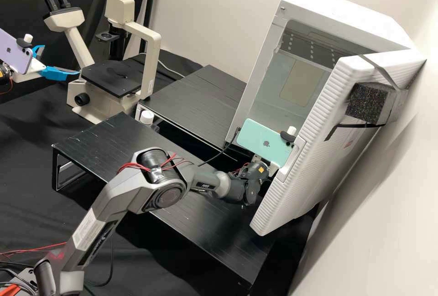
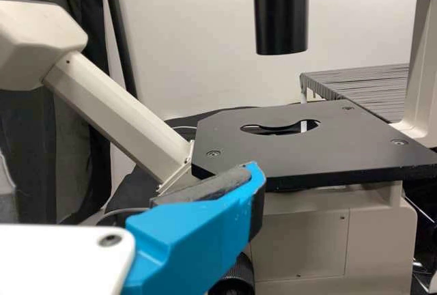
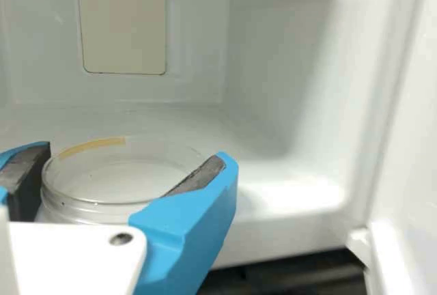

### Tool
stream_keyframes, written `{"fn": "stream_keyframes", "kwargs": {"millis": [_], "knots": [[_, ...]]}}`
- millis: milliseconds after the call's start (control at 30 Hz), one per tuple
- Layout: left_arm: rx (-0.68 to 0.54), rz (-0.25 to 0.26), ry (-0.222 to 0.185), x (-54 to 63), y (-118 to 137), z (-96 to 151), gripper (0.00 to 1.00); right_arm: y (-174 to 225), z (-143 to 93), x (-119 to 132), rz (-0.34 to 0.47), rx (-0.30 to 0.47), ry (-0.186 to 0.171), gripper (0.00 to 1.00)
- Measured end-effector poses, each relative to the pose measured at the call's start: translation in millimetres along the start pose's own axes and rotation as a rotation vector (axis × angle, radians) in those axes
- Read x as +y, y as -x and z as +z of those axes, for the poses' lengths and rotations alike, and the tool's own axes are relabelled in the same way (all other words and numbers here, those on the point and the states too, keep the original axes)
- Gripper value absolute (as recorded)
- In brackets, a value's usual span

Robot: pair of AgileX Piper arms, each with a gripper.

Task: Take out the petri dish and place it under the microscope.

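Although the left gripper (image 1: 61, 59) is only idling at 10 o'clock in the high view, its 2 blue fingers spread with nothing between them, it sits near the inverted microscope (image 1: 77, 90). Risk 1: if it swings inward, it could nudge the black stage (image 2: 293, 141) or obstruct the dish's approach. Risk 2: the keyhole-shaped cutout (image 2: 280, 125); a dish set off-centre might tip there, and the black condenser tube (image 2: 281, 8) overhead limits a high approach.

At 9 o'clock, white-capped bottle (image 1: 147, 117) beside the near platform (image 1: 105, 150); a low transfer could clip it.

At 2 o'clock, white cabinet (image 1: 273, 72), open. The clear petri dish (image 3: 126, 175) is inside, near the front lip, the right gripper (image 3: 135, 155) closed on its opposite walls. Cannot tell if lifted. Risk 3: slip, from smooth curved plastic and shallow pad contact. Risk 4: wrist or dish striking the ribbed door (image 1: 315, 163) at 4 o'clock, if withdrawal isn't straight.
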Motion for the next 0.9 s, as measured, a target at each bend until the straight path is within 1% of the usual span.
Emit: {"fn": "stream_keyframes", "kwargs": {"millis": [133,333,400,467,500,567,633,667,733,867,900], "knots": [[0.0,0.0,0.0,0.0,0,0,1.0,25,2,6,0.02,0.001,-0.015,0.0],[0.0,0.0,0.0,0.0,0,0,1.0,55,-3,13,0.061,0.054,-0.034,0.0],[0.0,0.0,0.0,0.0,0,0,1.0,66,-5,12,0.067,0.073,-0.048,0.0],[0.0,0.0,0.0,0.0,0,0,1.0,78,-8,2,0.054,0.094,-0.071,0.0],[0.0,0.0,0.0,0.0,0,0,1.0,87,-12,-2,0.055,0.121,-0.083,0.0],[0.0,0.0,0.0,0.0,0,0,1.0,101,-17,-12,0.05,0.151,-0.106,0.0],[0.0,0.0,0.0,0.0,0,0,1.0,117,-22,-23,0.039,0.165,-0.126,0.0],[0.0,0.0,0.0,0.0,0,0,1.0,124,-27,-27,0.035,0.175,-0.129,0.0],[0.0,0.0,0.0,0.0,0,0,1.0,135,-36,-33,0.027,0.182,-0.124,0.0],[0.0,0.0,0.0,0.0,0,0,1.0,162,-57,-53,-0.008,0.2,-0.129,0.0],[0.0,0.0,0.0,0.0,0,0,1.0,170,-68,-58,-0.016,0.222,-0.12,0.0]]}}
